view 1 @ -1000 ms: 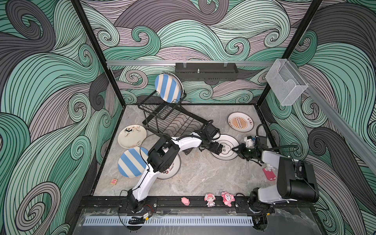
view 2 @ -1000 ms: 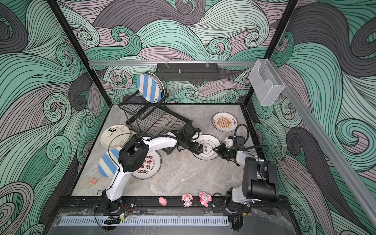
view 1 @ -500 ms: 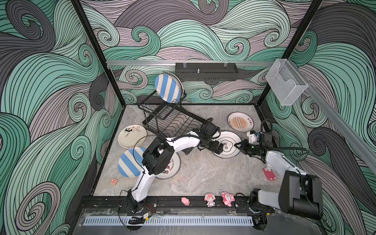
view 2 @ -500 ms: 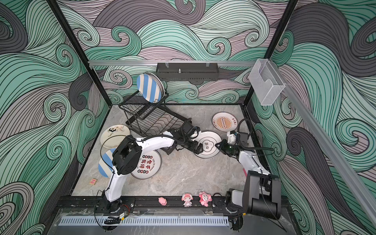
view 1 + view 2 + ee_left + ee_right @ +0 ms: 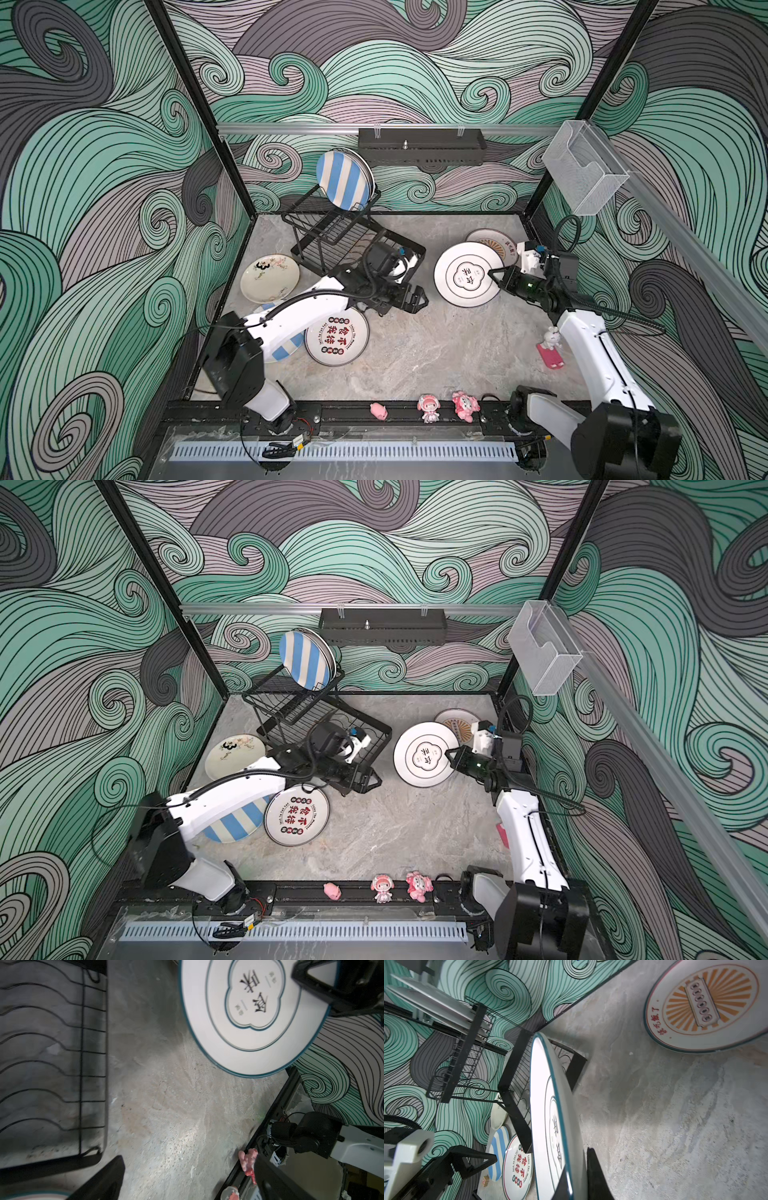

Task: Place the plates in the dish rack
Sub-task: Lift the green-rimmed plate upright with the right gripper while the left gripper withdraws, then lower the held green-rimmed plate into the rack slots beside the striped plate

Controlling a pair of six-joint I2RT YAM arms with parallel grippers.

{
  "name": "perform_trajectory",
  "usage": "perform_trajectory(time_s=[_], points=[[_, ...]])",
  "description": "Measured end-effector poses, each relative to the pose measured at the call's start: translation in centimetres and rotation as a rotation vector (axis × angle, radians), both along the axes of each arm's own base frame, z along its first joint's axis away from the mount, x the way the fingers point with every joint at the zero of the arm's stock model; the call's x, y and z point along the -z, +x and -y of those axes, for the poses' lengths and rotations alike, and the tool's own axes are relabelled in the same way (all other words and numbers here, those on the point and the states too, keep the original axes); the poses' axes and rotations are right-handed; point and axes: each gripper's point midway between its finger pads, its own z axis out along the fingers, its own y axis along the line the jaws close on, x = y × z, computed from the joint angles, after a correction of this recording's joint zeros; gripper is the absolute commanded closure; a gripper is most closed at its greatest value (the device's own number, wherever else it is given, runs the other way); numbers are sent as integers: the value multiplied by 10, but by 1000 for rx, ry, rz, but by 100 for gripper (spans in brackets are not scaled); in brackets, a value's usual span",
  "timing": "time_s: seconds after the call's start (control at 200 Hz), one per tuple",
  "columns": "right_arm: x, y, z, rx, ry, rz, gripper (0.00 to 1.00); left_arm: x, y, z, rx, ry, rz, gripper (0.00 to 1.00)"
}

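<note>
Right end effector (image 5: 493, 274) clamps teal-rimmed plate (image 5: 451, 293); left end effector (image 5: 415, 299) (released) beside dish rack (image 5: 320, 243).

Overhead stereo; wrist close-ups, common teal-rimmed plate (image 5: 207, 1022) (image 5: 542, 1095)

The grey tabletop (image 5: 415, 357) bears the dish rack (image 5: 332, 249), floral plate (image 5: 269, 277), striped plate (image 5: 237, 825), red-character plate (image 5: 336, 336), sunburst plate (image 5: 496, 245).

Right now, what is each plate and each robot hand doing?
teal-rimmed plate: tilted, gripped at its rim by the right hand.
right hand: shut.
left hand: open, empty.
upright striped plate: standing in the upper tier of the dish rack.
orange sunburst plate: flat on the table, partly hidden.
red-character plate: flat on the table.
floral plate: flat on the table.
second striped plate: flat, partly under the left arm.
</note>
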Motion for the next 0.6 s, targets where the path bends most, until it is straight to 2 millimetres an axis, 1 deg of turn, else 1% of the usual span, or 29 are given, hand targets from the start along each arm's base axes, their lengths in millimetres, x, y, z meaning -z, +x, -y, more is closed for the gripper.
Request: perform_trajectory(time_s=[0.065,0.115,0.235,0.31,0.375,0.46,0.535,0.6], points=[[-23,4,-19,-55,-7,48,93,-4,-1,-33,-75,-5,20,1],[-45,8,-40,-116,-14,98,93,-8,-3,-57,-133,-12,45,1],[-99,18,-85,-229,-24,215,93,-11,-9,-103,-258,-40,83,1],[-125,27,-108,-274,-24,272,94,-11,-7,-131,-348,-40,98,1],[-143,38,-125,-298,-25,314,95,-7,-2,-153,-427,-34,99,1],[-160,54,-148,-325,-32,353,97,1,5,-178,-513,-22,79,1],[-174,68,-173,-357,-53,393,97,10,7,-193,-563,-11,55,1],[-185,79,-196,-388,-73,428,96,17,7,-200,-587,-1,38,1]])
